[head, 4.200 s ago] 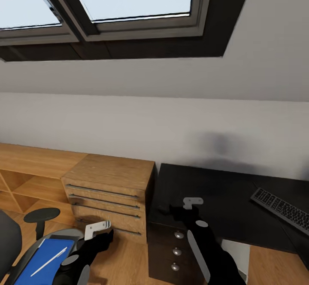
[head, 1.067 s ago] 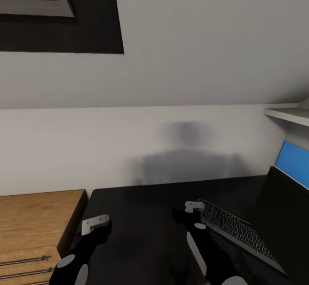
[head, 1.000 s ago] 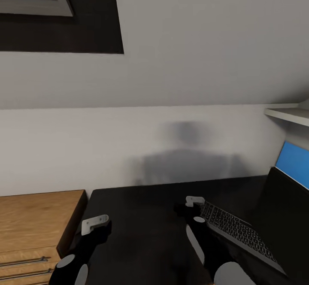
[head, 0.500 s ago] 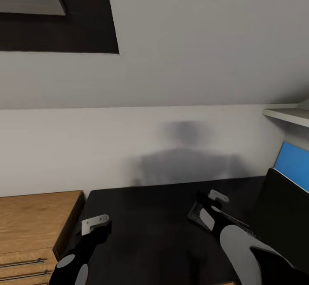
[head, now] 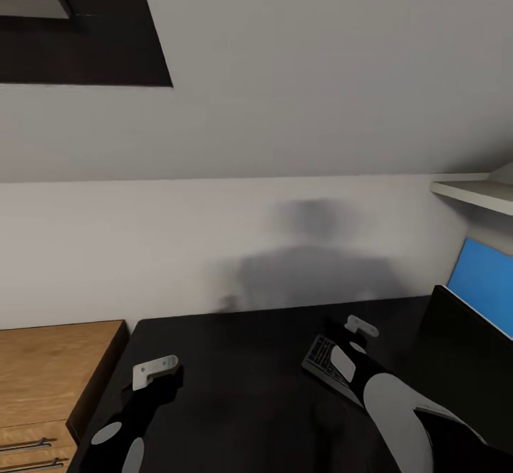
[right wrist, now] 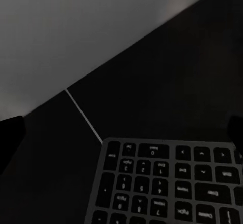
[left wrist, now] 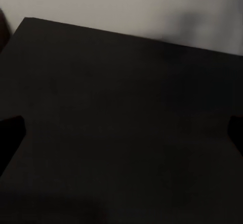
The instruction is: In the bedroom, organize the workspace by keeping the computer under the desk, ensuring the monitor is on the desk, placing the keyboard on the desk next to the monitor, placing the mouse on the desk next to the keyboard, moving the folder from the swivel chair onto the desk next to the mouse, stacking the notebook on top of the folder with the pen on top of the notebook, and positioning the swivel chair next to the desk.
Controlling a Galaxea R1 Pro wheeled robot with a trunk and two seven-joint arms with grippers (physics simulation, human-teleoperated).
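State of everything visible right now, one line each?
keyboard: flat on the desk, under the right arm
monitor: upright on the desk, screen dark
desk: top mostly bare
left gripper: open, above bare desk
right gripper: open, over the keyboard's end

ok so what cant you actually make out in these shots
- Keyboard: in the head view, the right arm covers most of it; in the right wrist view, the frame edge cuts it.
- Monitor: cut by the head view's right edge.
- Right gripper: open or shut is unclear in the head view.
- Desk: dark, featureless.
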